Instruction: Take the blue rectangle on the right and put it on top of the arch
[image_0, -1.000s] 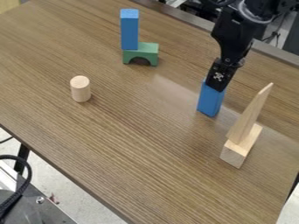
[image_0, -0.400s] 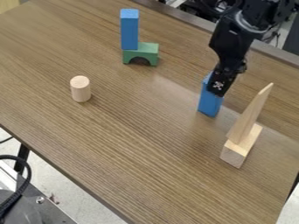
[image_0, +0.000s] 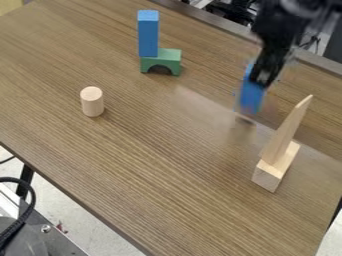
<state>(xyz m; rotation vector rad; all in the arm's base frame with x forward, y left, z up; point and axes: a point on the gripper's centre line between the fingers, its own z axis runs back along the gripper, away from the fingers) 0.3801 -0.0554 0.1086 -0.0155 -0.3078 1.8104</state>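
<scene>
Over the right part of the table, my black gripper is shut on the upper part of the right blue rectangle. That block hangs roughly upright a little above the wood, with a shadow beneath it and its outline blurred. The green arch stands on the table at the top, left of the gripper. A second blue rectangle is upright on the arch's left part, while the arch's right part is bare on top.
A wooden cylinder stands on the left side of the table. Close to the gripper at the right, a tall pointed wooden piece stands on a pale wooden block.
My gripper first moved lower around the right blue rectangle. It has since risen and shifted slightly right, with the block lifted off the table in its grip.
</scene>
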